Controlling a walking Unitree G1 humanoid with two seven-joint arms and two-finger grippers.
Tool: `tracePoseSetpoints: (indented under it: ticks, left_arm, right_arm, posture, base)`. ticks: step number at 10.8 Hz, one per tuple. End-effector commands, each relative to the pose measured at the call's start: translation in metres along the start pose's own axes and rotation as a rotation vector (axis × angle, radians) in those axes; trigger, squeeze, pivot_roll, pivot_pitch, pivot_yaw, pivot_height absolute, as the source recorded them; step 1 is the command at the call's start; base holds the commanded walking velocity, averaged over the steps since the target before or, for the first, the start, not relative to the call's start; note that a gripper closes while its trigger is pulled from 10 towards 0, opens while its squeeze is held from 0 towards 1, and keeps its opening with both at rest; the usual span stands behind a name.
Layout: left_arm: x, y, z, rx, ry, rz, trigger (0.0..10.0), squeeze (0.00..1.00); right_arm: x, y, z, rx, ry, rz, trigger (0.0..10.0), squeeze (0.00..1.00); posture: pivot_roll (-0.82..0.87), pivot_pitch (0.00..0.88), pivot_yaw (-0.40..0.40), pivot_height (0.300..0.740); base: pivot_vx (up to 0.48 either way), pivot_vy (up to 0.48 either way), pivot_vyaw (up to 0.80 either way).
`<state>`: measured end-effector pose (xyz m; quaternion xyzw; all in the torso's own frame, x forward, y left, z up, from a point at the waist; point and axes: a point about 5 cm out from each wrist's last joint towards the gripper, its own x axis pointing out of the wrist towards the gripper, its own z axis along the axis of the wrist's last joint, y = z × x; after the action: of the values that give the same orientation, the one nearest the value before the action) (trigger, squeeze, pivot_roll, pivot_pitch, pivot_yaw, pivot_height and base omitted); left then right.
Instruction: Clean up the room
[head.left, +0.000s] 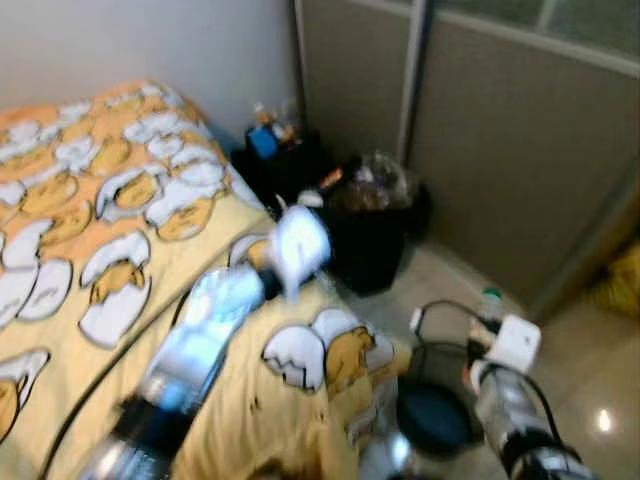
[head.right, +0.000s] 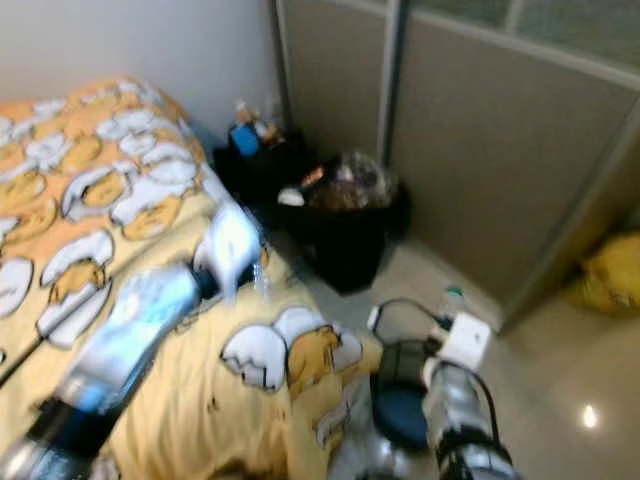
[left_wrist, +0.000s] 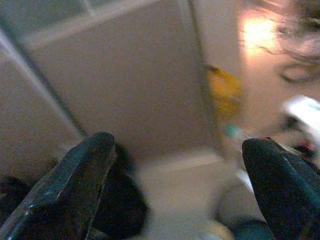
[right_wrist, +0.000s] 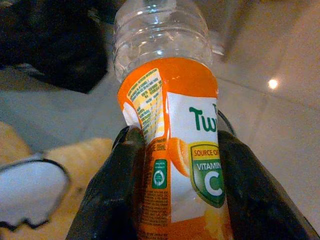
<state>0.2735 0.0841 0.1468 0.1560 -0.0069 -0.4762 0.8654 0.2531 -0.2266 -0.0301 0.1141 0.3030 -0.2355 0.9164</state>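
Orange-labelled bottle (right_wrist: 172, 130) in right tool (right_wrist: 175, 190), wrist view

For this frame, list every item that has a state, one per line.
Left gripper: open, empty, raised over the bed.
Right gripper: shut on the bottle.
Bottle: empty, clear, orange label, held by its middle.
Trash bin: black liner, heaped full at the top.
Bed cover: spread over the bed, draped down at the corner.
Black cable: attached to the right arm.
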Motion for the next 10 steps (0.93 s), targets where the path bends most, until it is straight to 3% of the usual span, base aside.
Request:
tracePoseSetpoints:
  ticks: [1,3,4,7,9,10]
  left_arm:
    - [-0.007,-0.008,-0.001,-0.025,0.029,-0.068,10.0,0.0]
    - [-0.038,-0.027,-0.005,-0.09,0.099,-0.105,10.0,0.0]
    - [-0.053,-0.036,-0.005,-0.112,0.133,-0.102,10.0,0.0]
    - [-0.081,-0.057,0.001,-0.176,0.212,-0.105,10.0,0.0]
    - [-0.092,-0.07,0.001,-0.208,0.274,-0.093,10.0,0.0]
    - [-0.09,-0.07,0.001,-0.232,0.274,-0.083,10.0,0.0]
  right_arm:
    - [0.001,-0.003,0.002,-0.003,-0.001,-0.023,10.0,0.0]
    - [0.0,-0.004,-0.002,-0.018,-0.007,-0.049,10.0,0.0]
    - [0.001,-0.002,0.002,-0.031,-0.019,-0.058,10.0,1.0]
    - [0.004,0.015,0.022,-0.098,-0.081,-0.011,10.0,1.0]
    - [0.007,0.02,0.044,-0.163,-0.139,-0.005,10.0,1.0]
    - [0.008,0.021,0.044,-0.154,-0.127,-0.006,10.0,1.0]
  posture:
    - [0.06,0.141,0.127,0.74]
    - [0.11,0.231,0.168,0.74]
    - [0.16,0.281,0.188,0.74]
    - [0.25,0.338,0.207,0.74]
    - [0.26,0.348,0.205,0.74]
    - [0.24,0.338,0.185,0.74]
  base:
    - [0.0,0.0,0.0]
    - [0.0,0.0,0.0]
    - [0.0,0.0,0.0]
    - [0.0,0.0,0.0]
    - [0.0,0.0,0.0]
    - [0.0,0.0,0.0]
